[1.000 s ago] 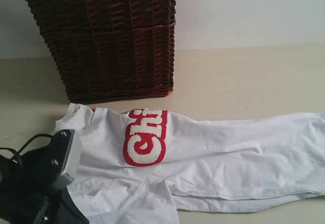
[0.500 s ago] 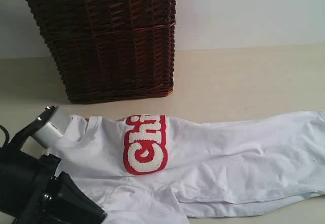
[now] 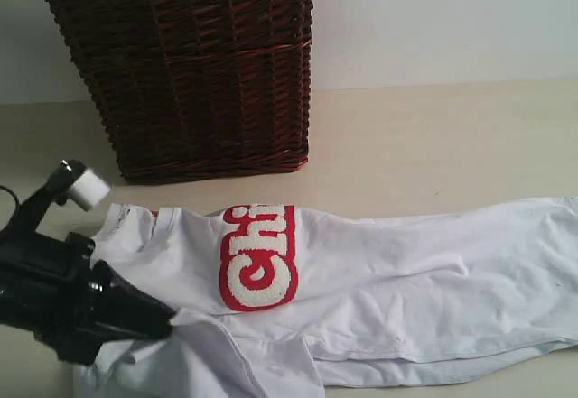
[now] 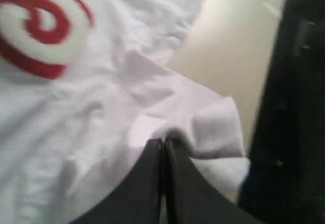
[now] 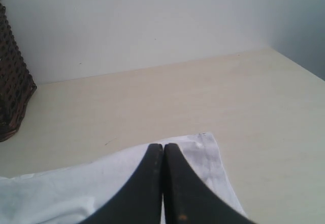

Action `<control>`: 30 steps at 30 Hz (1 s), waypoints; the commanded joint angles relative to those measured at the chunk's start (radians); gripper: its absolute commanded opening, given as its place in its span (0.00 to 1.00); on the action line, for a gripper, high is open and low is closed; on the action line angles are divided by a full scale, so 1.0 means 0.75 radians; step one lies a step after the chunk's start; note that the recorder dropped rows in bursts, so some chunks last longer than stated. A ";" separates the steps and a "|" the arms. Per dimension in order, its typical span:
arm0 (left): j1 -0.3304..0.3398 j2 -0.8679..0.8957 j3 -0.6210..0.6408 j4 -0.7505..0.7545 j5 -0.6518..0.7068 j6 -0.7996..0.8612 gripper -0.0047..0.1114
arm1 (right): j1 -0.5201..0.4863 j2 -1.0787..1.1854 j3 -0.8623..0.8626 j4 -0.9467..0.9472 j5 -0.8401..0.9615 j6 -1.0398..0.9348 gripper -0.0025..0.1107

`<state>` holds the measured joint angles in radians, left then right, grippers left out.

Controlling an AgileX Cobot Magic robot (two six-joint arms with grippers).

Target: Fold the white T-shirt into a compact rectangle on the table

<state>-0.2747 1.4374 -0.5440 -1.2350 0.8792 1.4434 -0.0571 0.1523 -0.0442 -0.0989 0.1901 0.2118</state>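
Note:
The white T-shirt (image 3: 406, 272) lies stretched lengthwise across the front of the table (image 3: 433, 136), its red band of fuzzy white letters (image 3: 259, 255) facing up. My left gripper (image 3: 170, 319) is at the shirt's near left, shut on a puckered fold of sleeve fabric (image 4: 213, 127); the left wrist view shows the closed tips (image 4: 163, 141) pinching it. My right gripper (image 5: 163, 146) is outside the exterior view; its fingers are pressed together on nothing, well above the table.
A dark red-brown wicker basket (image 3: 190, 73) stands at the back left, just behind the shirt's collar, and shows at the edge of the right wrist view (image 5: 12, 87). A pale wall runs behind the table. Bare table (image 5: 213, 92) lies beyond the hem.
My left arm has swung so its white camera block rose up and back, while the gripper tip also rose. The sleeve fabric now bunches at the tip.

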 commanded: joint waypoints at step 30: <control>0.091 0.310 -0.141 -0.679 -0.544 0.803 0.62 | -0.011 -0.007 0.002 0.000 -0.008 0.001 0.02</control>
<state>-0.2086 1.6692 -0.6250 -1.7172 0.4743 2.0278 -0.0571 0.1523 -0.0442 -0.0989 0.1901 0.2118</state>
